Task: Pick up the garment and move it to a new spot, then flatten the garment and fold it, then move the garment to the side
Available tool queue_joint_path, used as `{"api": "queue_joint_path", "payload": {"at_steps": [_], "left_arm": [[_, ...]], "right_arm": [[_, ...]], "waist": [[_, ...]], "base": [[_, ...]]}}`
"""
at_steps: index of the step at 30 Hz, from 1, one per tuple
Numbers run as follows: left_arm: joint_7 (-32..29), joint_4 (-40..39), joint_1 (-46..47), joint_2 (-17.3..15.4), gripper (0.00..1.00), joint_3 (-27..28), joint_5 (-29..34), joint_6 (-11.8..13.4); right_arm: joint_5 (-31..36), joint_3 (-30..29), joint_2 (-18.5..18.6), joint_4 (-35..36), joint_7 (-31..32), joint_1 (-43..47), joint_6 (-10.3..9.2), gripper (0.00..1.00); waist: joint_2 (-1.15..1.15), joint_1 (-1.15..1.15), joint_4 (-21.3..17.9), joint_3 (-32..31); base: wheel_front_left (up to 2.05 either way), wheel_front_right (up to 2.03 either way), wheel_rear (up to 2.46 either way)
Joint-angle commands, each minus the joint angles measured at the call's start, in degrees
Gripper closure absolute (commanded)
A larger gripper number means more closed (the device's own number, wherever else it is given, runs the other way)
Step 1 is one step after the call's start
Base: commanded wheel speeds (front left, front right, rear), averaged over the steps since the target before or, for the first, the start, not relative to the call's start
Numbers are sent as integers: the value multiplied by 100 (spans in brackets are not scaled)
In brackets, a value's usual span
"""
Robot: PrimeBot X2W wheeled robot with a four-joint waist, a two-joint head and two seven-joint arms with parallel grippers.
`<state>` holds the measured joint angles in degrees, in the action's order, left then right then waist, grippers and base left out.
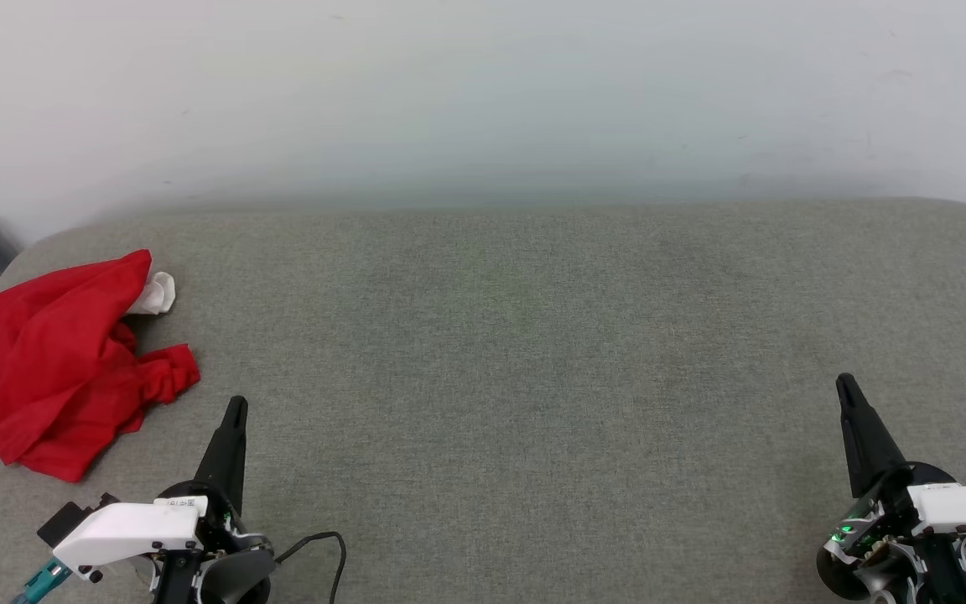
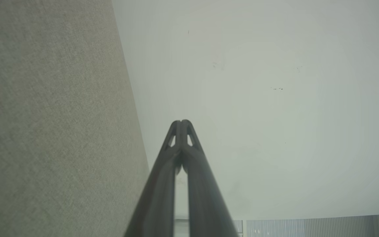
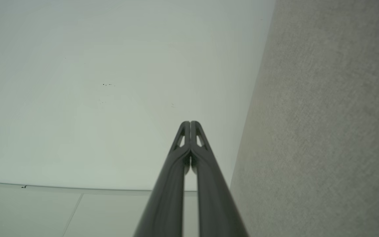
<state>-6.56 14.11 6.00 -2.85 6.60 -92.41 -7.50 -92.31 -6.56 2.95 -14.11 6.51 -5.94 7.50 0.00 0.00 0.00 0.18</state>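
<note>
Head view: garment [image 1: 55, 369] lies crumpled at the left edge of the grey fabric-covered counter [image 1: 516, 352], near its far left corner. Red cloth is bunched in folds; a white sleeve end shows at its far side. No print is visible.

Left gripper [image 1: 236, 407] sits at lower left, just beside the garment and not touching it. Right gripper [image 1: 845, 384] sits at lower right, well apart from the garment.

Left wrist view: left gripper [image 2: 180, 122] is clenched, tips touching, holding nothing.

Right wrist view: right gripper [image 3: 189, 122] is clenched, tips touching, holding nothing.
</note>
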Motion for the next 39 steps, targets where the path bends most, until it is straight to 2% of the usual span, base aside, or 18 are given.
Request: {"api": "queue_joint_path", "payload": {"at_steps": [1,2,3,10,20,29,38,39], "left_arm": [[-4,-4,55,9,100,7,0,-18],[-4,-4,55,9,100,7,0,-18],[0,-1,0,0,0,-1,0,0],[154,-5,-44,6,0,-222,66,2],[435,-246,-72,3,0,-513,574,1],[658,-534,-153,1,0,-607,1299,0],[858,-574,-166,0,0,-821,2600,0],[858,-574,-166,0,0,-821,2600,0]], "right_arm": [[-20,2,-24,0,0,-75,-2,100],[-20,2,-24,0,0,-75,-2,100],[1,0,0,1,1,0,0,0],[95,104,-1,55,-142,90,-1,0],[548,290,31,219,-431,156,-1,0],[1754,438,116,388,-654,178,-1,0],[3178,506,110,460,-858,235,-1,0],[3178,506,110,460,-858,235,-1,0]], "waist": [[0,0,0,0],[0,0,0,0],[0,0,0,0],[0,0,-4,-3],[0,0,-7,-18],[0,0,-8,-37],[0,0,-4,-54],[0,0,-4,-54]], "base": [[0,0,0],[0,0,0],[0,0,0],[0,0,0],[0,0,0],[0,0,0],[0,0,0],[0,0,0]]}}
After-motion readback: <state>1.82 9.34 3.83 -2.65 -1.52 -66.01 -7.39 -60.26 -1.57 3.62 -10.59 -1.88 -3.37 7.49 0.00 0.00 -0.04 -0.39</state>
